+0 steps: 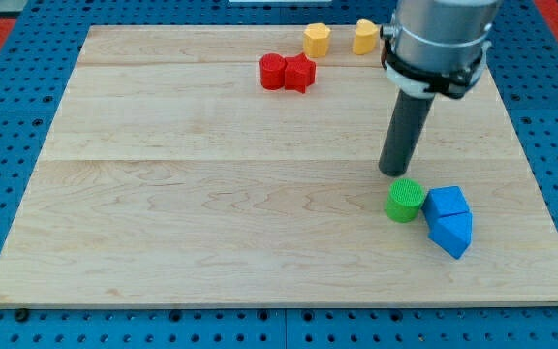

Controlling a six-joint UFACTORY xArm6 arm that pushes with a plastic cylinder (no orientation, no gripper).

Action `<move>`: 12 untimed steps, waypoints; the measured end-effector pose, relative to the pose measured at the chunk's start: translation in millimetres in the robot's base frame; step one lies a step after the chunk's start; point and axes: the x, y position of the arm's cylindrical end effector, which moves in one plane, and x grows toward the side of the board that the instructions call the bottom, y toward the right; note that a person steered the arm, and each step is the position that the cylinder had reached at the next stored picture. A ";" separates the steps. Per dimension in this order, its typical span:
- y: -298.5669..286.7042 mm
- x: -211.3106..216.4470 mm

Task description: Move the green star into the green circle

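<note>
Status: task not done, as far as the view showed. Only 1 green block was visible, the green circle [405,201], a short cylinder. No green star could be found anywhere on the table [211,194]. It may have sat behind the arm's body at the view's top right, but that could not be confirmed.

My tip [393,173] stood on the table just above the green circle in the view, a little toward the view's left of it. It looked very near the circle; contact could not be judged. The arm carried a plain rod only, so there was nothing to open, close or grip with, and it held nothing.

Other blocks, placed from my tip:
- 2 blue blocks: blue block A [447,202] just beside the green circle, to the view's lower right of my tip, apparently touching the circle. Blue block B [451,234] directly below A and touching it.
- 2 red blocks [286,73], touching each other, well apart toward the view's upper left.
- Yellow block 1 [317,40] and yellow block 2 [364,37], near the table's top edge, above my tip; block 2 close beside the arm's body.

Judgement: everything remained to do. The star had to be located first, then pushed across to the circle.

Containers: none in view; every block lay loose on the table.
</note>
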 end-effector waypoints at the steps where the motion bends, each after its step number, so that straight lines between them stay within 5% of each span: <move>1: 77.6 -32.5; 2: 134.2 -111.9; 4: 78.6 -208.2; 6: -24.5 -121.2; 7: -24.7 -67.2; 11: 49.8 -70.5; 12: 68.9 -34.1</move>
